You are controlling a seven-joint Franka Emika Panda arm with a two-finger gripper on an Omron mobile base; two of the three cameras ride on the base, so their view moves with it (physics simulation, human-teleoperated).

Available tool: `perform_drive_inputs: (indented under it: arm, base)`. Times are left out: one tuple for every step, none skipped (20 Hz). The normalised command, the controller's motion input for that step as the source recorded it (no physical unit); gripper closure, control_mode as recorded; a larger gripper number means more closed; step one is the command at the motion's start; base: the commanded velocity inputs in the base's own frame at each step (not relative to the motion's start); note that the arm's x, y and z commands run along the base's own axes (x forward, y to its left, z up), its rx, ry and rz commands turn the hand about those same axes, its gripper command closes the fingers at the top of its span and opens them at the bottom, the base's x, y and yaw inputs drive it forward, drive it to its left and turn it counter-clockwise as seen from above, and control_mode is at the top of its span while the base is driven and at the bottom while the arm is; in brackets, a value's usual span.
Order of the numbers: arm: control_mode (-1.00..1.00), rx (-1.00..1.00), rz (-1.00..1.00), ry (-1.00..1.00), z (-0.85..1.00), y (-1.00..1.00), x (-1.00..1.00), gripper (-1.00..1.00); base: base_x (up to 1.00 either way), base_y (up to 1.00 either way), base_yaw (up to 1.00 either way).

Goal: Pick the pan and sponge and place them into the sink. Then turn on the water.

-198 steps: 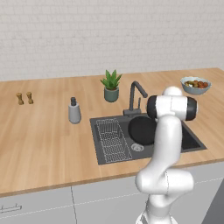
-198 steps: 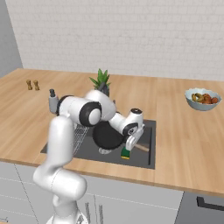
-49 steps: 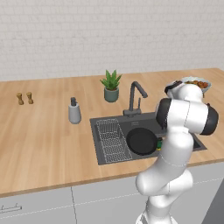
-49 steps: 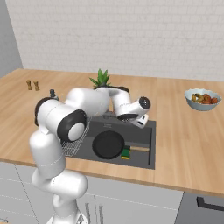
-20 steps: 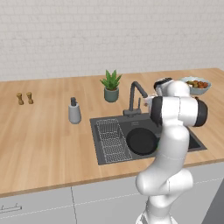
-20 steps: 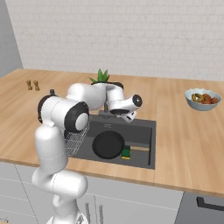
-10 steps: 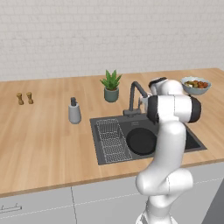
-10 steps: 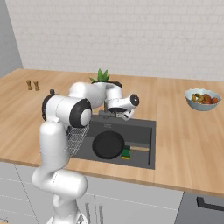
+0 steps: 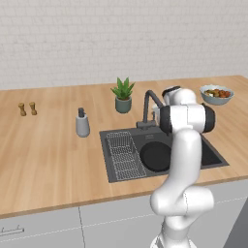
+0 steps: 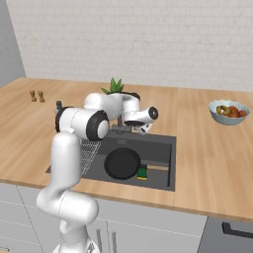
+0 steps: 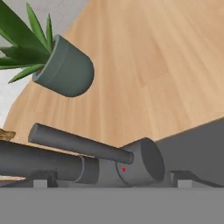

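Note:
The black pan (image 10: 122, 163) lies flat in the dark sink (image 10: 160, 148), with the green and yellow sponge (image 10: 143, 173) beside it by the front wall. In the left base view my arm partly covers the pan (image 9: 154, 156) in the sink (image 9: 209, 156). My gripper (image 10: 143, 130) hovers at the basin's back edge, right at the faucet (image 9: 147, 103). In the hand view the gripper (image 11: 111, 181) is open, its fingertips (image 11: 41, 181) wide apart either side of the faucet's base and lever (image 11: 78, 142). It holds nothing. Water is out of view.
A wire rack (image 9: 125, 155) fills the sink's left part. A potted plant (image 9: 123, 94) stands behind the faucet, a soap bottle (image 9: 82, 123) to the left, two shakers (image 9: 27, 108) farther left. A fruit bowl (image 10: 228, 111) sits on the counter to the right.
The hand has swung from over the sink's right side back and left to the faucet. Its jaws stay open. The pan has shifted in the sink; the sponge has not moved.

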Motion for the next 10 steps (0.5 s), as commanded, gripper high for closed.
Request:
perform_drive_inputs:
  arm:
    - [-1.00,0.01,0.00,0.00,-0.16,0.00,0.31,-1.00]
    - [-1.00,0.02,0.00,0.00,-0.13,0.00,0.27,-1.00]
    - [-1.00,0.02,0.00,0.00,-0.12,0.00,0.24,-1.00]
    - [-1.00,0.02,0.00,0.00,-0.11,0.00,0.22,-1.00]
    - [-1.00,0.01,0.00,0.00,-0.13,0.00,0.24,-1.00]
    - [-1.00,0.02,0.00,0.00,-0.12,0.00,0.25,-1.00]
    - [-1.00,0.00,0.00,0.00,-0.14,0.00,0.24,-1.00]
    - [-1.00,0.00,0.00,0.00,-0.15,0.00,0.24,-1.00]
    - [-1.00,0.00,0.00,0.00,-0.14,0.00,0.23,-1.00]
    - [-1.00,0.00,0.00,0.00,-0.14,0.01,0.24,-1.00]
  base:
    - [0.00,0.00,0.00]
    - [0.00,0.00,0.00]
    - [0.00,0.00,0.00]
    - [0.00,0.00,0.00]
    - [0.00,0.00,0.00]
    - [0.00,0.00,0.00]
    - [0.00,0.00,0.00]
    - [0.00,0.00,0.00]
    - [0.00,0.00,0.00]
    - [0.00,0.00,0.00]
